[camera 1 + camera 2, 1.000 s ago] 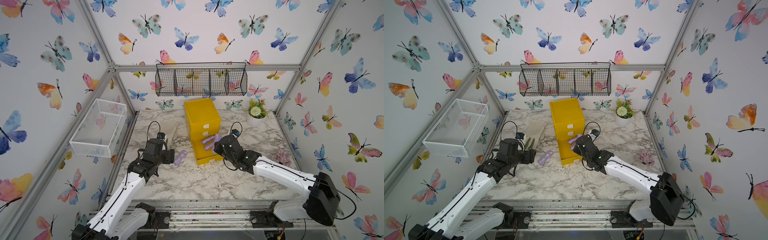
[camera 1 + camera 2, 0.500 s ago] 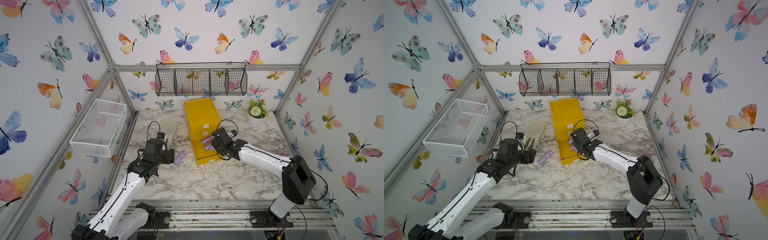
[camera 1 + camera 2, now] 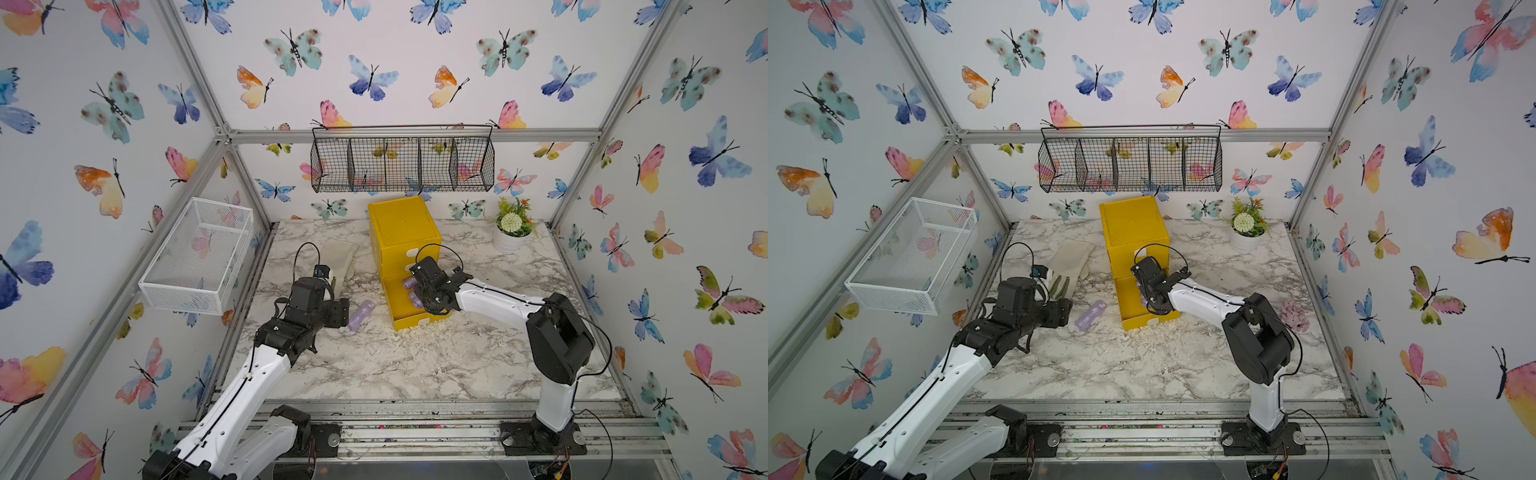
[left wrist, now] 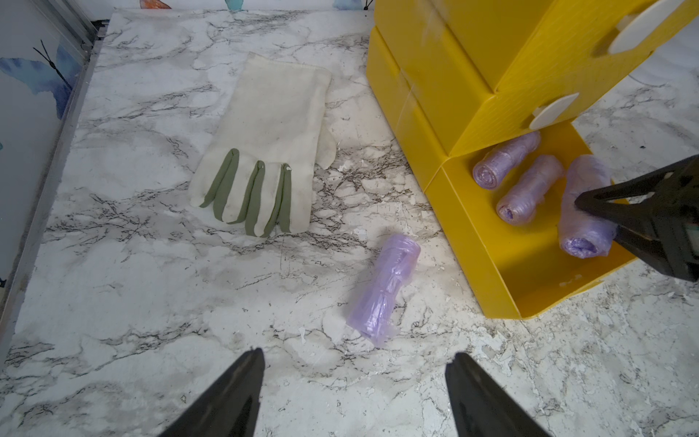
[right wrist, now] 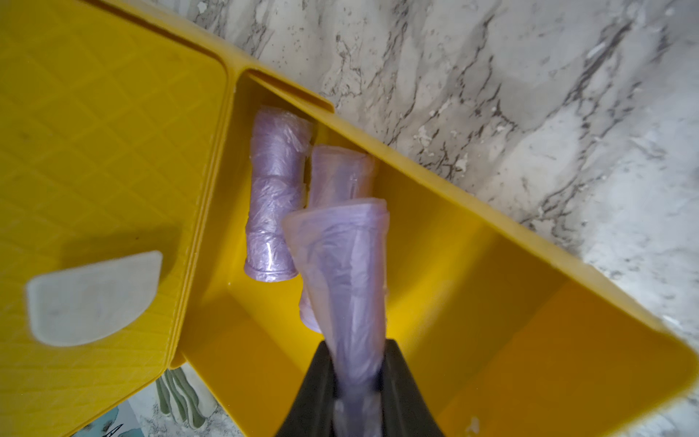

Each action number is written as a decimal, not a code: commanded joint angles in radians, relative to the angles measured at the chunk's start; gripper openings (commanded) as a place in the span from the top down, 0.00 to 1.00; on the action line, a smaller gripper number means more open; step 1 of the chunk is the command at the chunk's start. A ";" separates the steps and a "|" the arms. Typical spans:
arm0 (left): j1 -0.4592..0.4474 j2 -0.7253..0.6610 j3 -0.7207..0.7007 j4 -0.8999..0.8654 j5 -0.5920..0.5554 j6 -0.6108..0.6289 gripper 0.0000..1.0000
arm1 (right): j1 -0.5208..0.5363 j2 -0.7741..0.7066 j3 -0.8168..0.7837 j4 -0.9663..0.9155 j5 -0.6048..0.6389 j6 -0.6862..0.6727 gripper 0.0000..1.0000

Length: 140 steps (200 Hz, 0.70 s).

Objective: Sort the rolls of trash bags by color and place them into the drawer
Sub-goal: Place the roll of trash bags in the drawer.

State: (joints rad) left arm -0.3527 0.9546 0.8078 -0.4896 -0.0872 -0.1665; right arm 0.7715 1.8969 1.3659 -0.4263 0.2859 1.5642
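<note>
Right arm (image 3: pixel 490 297): swung in closer to the yellow drawer chest (image 3: pixel 401 226) than a second ago, elbow now raised. Left arm (image 3: pixel 291 328): unchanged.
Right jaws: pinching the held purple roll (image 5: pixel 342 287) by one end, over the pulled-out bottom drawer (image 4: pixel 503 272). Whether this roll touches the drawer floor cannot be told.
Stored purple rolls: two, lying side by side at the drawer's inner end, one (image 4: pixel 507 160) nearer the chest body, its neighbour (image 4: pixel 527 189) next to the held roll.
Left jaws: spread wide, gripping nothing, low over the marble surface (image 3: pixel 415 365).
Loose purple roll (image 4: pixel 384 287): lying on the surface between the left jaws and the chest, near the open drawer's side wall but apart from it.
Upper two drawers: shut, white tab handles showing.
Pale glove (image 4: pixel 268 151), green strips on the fingers: flat on the surface, left of the chest.
</note>
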 commanded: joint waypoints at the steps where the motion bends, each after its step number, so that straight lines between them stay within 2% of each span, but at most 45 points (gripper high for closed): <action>1: 0.006 -0.016 -0.009 0.011 0.009 -0.006 0.20 | -0.011 0.006 -0.012 -0.015 -0.008 0.022 0.78; 140: 0.006 -0.010 -0.010 0.011 0.013 -0.006 0.20 | -0.025 0.077 -0.011 0.008 -0.024 0.011 0.73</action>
State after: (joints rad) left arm -0.3527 0.9546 0.8078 -0.4896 -0.0868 -0.1665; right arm 0.7513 1.9503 1.3510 -0.4046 0.2611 1.5780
